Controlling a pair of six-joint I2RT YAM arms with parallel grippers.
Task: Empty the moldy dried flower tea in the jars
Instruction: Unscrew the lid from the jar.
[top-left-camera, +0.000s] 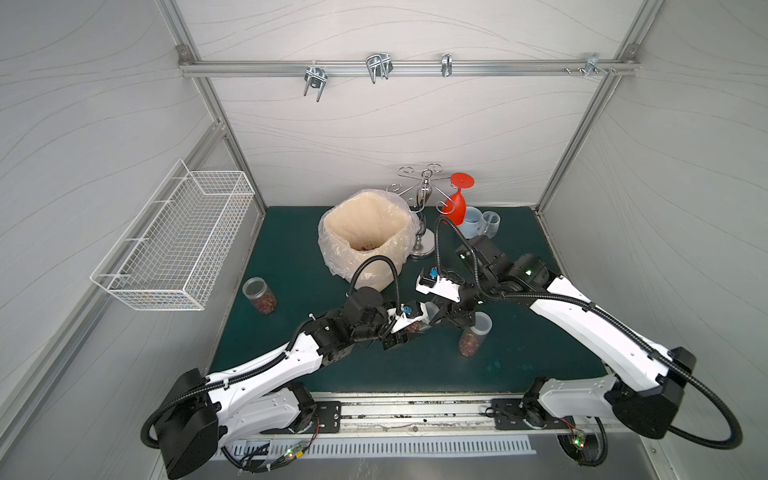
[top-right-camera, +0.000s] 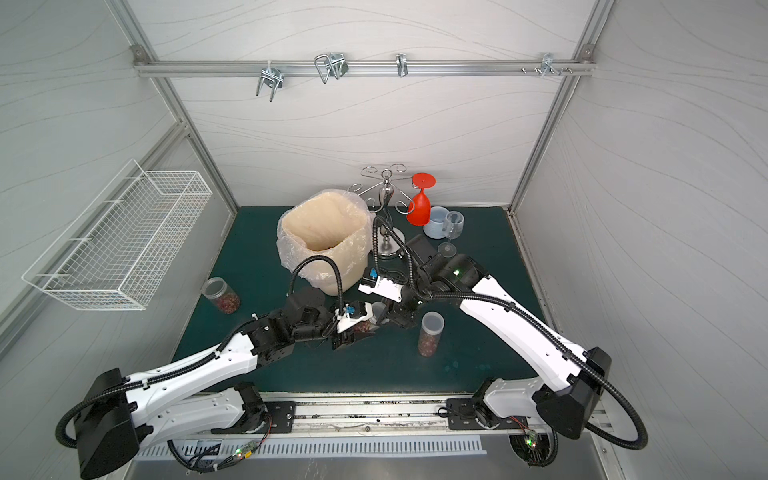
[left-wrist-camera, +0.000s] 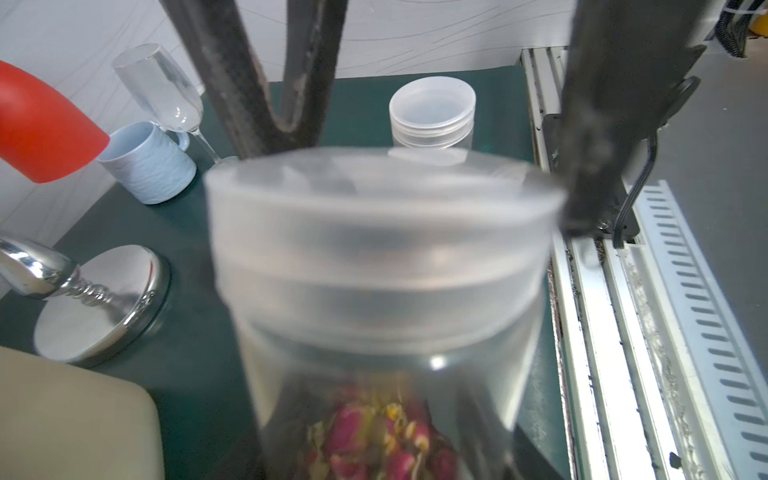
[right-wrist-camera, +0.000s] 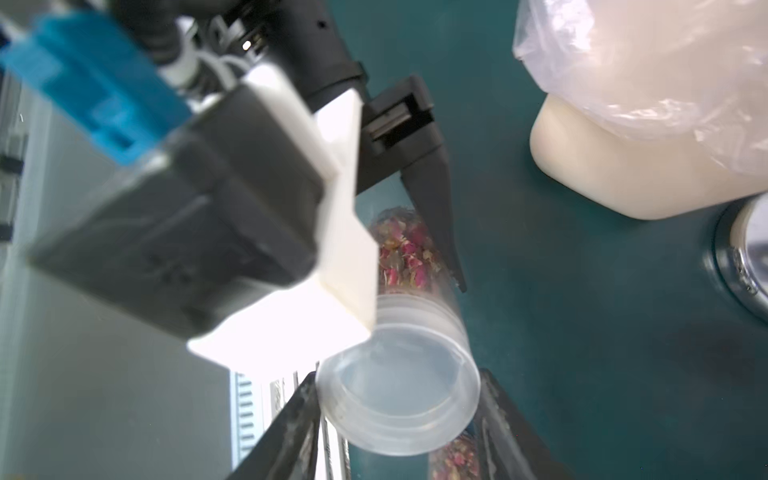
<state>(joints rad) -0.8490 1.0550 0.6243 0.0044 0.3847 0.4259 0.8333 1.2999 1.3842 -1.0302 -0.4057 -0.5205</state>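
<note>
My left gripper (top-left-camera: 412, 327) is shut on the body of a small clear jar (top-left-camera: 420, 321) and holds it tilted above the green mat. Reddish-pink dried flower tea (left-wrist-camera: 380, 436) lies in the jar's lower end. The jar's translucent lid (right-wrist-camera: 399, 399) is still on. My right gripper (right-wrist-camera: 397, 432) is shut on this lid, a finger (right-wrist-camera: 286, 432) on either side. A tall jar (top-left-camera: 473, 337) with tea stands just right of the grippers, lid on. Another jar (top-left-camera: 259, 295) with tea stands at the mat's left.
A cream bin (top-left-camera: 365, 232) lined with a plastic bag stands behind the grippers, some tea at its bottom. A chrome glass rack (top-left-camera: 424, 208) holds a red glass (top-left-camera: 459, 203). A pale blue mug (top-left-camera: 473, 222) and a clear wine glass (top-left-camera: 492, 222) stand back right. A wire basket (top-left-camera: 178, 241) hangs on the left wall.
</note>
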